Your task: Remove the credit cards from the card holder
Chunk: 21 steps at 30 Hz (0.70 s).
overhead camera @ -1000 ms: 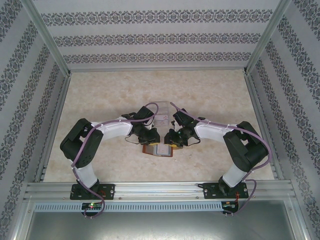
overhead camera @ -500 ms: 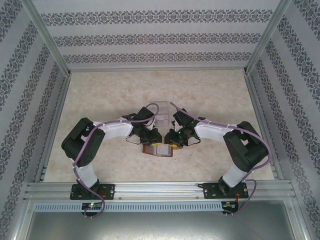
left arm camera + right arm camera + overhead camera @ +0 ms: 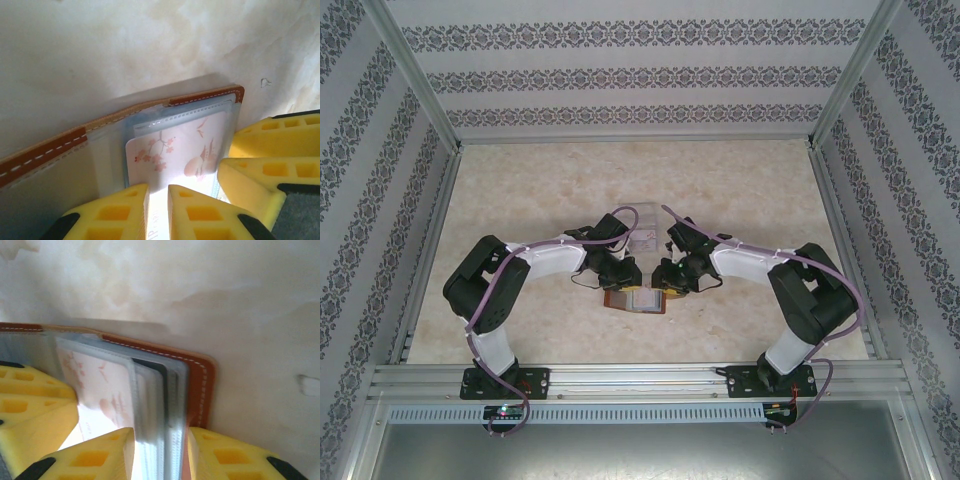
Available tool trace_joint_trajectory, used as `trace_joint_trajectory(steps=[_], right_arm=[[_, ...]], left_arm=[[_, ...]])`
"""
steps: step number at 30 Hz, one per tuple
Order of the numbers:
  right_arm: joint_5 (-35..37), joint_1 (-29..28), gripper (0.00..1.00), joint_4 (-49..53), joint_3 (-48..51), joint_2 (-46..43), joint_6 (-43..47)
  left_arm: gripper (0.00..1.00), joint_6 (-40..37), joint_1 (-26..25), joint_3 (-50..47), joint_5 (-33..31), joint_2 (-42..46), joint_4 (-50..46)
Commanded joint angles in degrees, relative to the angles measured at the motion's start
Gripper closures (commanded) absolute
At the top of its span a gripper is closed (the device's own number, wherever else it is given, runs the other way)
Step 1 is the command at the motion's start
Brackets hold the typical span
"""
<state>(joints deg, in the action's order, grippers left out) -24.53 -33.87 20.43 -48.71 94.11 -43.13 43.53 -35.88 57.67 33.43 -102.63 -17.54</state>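
The reddish-brown card holder (image 3: 636, 299) lies open on the table between both arms. In the left wrist view its stitched leather edge (image 3: 50, 150) frames grey-blue pockets. A pale credit card (image 3: 175, 150) printed with pink blossoms sticks partly out of a pocket, and my left gripper (image 3: 158, 187) is part open at its near edge. My right gripper (image 3: 160, 432) is shut on the card holder (image 3: 200, 385), clamping the stack of pockets and the leather cover. The same card (image 3: 95, 385) shows to its left. From above, the left gripper (image 3: 625, 283) and right gripper (image 3: 662, 283) almost touch.
A clear plastic tray (image 3: 642, 226) stands just behind the two wrists. Patterned walls and metal rails close in the marbled table (image 3: 540, 180). The right gripper's yellow fingers (image 3: 270, 150) sit close beside the left gripper's fingers (image 3: 30, 395).
Hardly anything: the left arm has shifted very slightly to the right. The left gripper stays part open, the right one stays shut and the card holder has not moved.
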Motion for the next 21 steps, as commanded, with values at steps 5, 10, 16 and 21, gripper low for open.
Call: trace_joint_trajectory(steps=[5, 10, 16, 21], right_arm=[[0.58, -0.31, 0.65, -0.35, 0.02, -5.28, -1.04], [-1.32, -1.52, 0.66, -2.56, -0.33, -2.53, -2.01], [-0.73, -2.07, 0.66, -3.29, -0.16, 0.66, -1.95], [0.39, -2.07, 0.66, -2.39, 0.15, -0.04, -1.62]], left_arm=[[0.82, 0.63, 0.63, 0.08, 1.81, -0.46, 1.35], [0.82, 0.79, 0.62, -0.08, 2.44, -0.90, 1.98], [0.82, 0.59, 0.59, -0.23, 2.74, -1.32, 1.99], [0.82, 0.59, 0.62, -0.21, 3.09, -1.43, 2.13]])
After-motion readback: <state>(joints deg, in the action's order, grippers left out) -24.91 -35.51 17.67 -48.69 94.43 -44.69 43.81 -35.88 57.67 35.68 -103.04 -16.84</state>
